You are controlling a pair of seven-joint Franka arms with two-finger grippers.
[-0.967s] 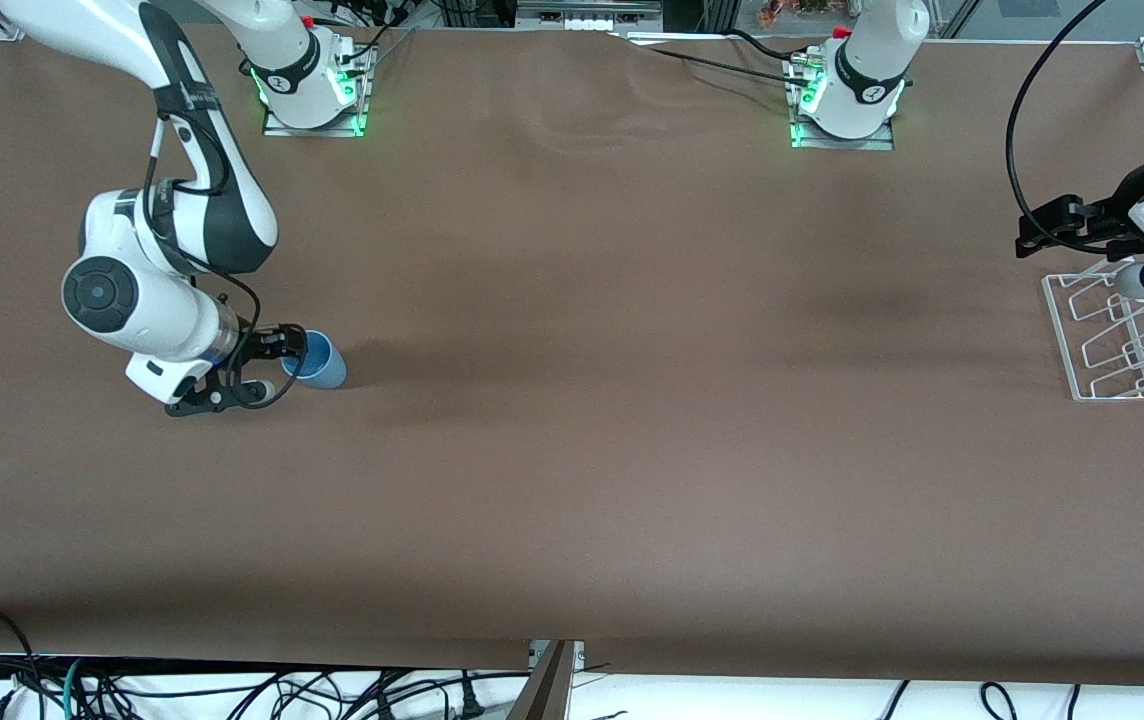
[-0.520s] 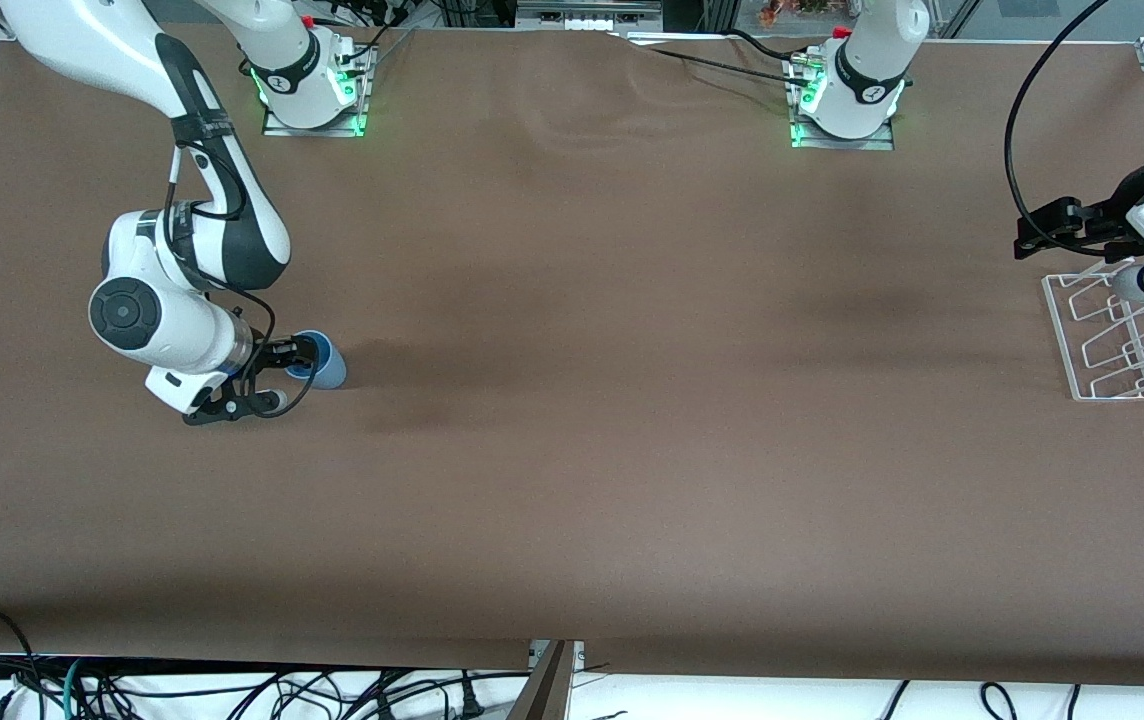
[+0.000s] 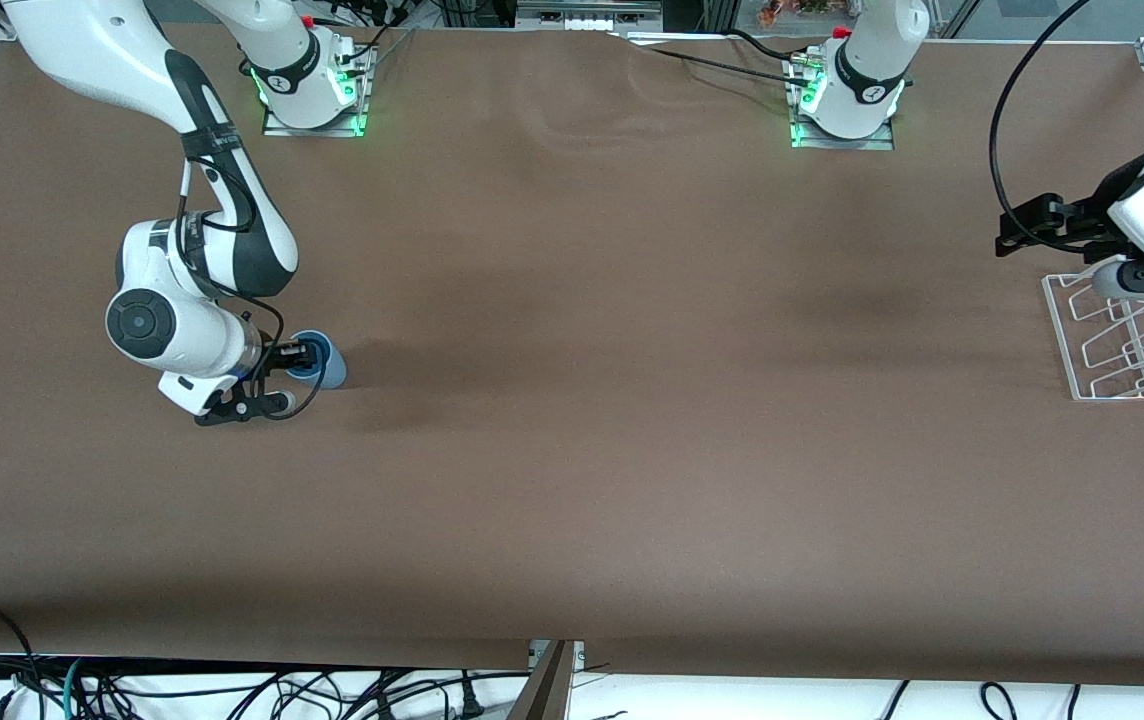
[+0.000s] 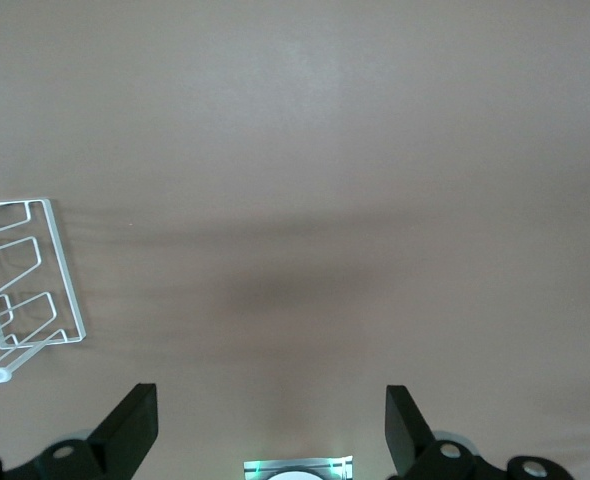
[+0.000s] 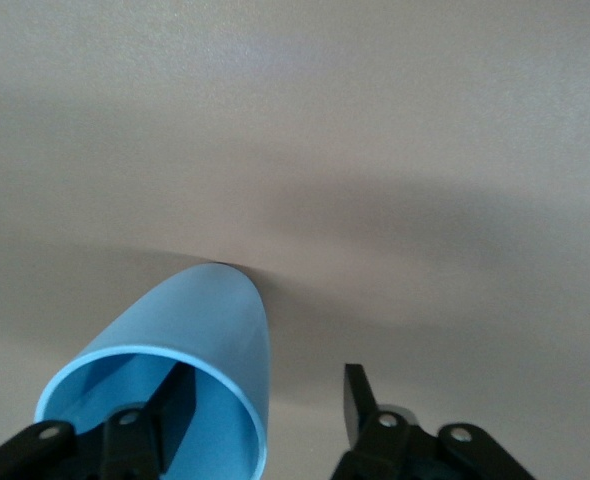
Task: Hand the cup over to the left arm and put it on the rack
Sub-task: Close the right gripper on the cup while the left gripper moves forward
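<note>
Cup (image 3: 324,366) on table (image 3: 572,450), toward right arm's end, upright. Right gripper (image 3: 298,362) at cup's rim: one finger (image 5: 170,410) inside the mouth, the other finger (image 5: 355,400) outside, wall between them, gap at the outer finger. Rack (image 3: 1122,335) flat on table at left arm's end, well apart from cup. Left gripper (image 3: 1032,225) up in the air just beside rack, over bare table, fingers (image 4: 130,430) spread wide, nothing between. Arm bases along table edge farthest from front camera.
</note>
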